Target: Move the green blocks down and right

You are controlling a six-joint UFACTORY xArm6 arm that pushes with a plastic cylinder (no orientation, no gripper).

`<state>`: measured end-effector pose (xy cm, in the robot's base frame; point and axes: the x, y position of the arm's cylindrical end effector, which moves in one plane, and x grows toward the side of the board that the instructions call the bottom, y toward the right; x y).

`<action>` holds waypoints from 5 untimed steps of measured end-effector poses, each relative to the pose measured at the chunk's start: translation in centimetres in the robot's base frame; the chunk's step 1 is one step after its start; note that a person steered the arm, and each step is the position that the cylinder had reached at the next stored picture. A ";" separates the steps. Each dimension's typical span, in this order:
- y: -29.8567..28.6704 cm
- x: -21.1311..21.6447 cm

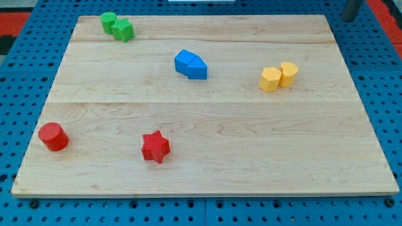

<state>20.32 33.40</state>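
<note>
Two green blocks touch each other at the view's top left of the wooden board (207, 119): a green cylinder (108, 22) and a chunkier green block (124, 30) just to its lower right. My rod shows at the view's top right corner, and my tip (347, 19) sits just beyond the board's top right edge. It is far to the right of the green blocks and touches no block.
Two blue blocks (191, 64) sit joined at the upper middle. Two yellow blocks (279, 76) touch at the right. A red cylinder (53, 137) stands at the lower left and a red star (156, 147) right of it. Blue pegboard (25, 207) surrounds the board.
</note>
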 end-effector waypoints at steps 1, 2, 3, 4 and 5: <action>0.0 0.0; 0.3 1.0; -4.5 1.3; -13.6 1.0; -20.5 1.0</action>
<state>21.36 12.89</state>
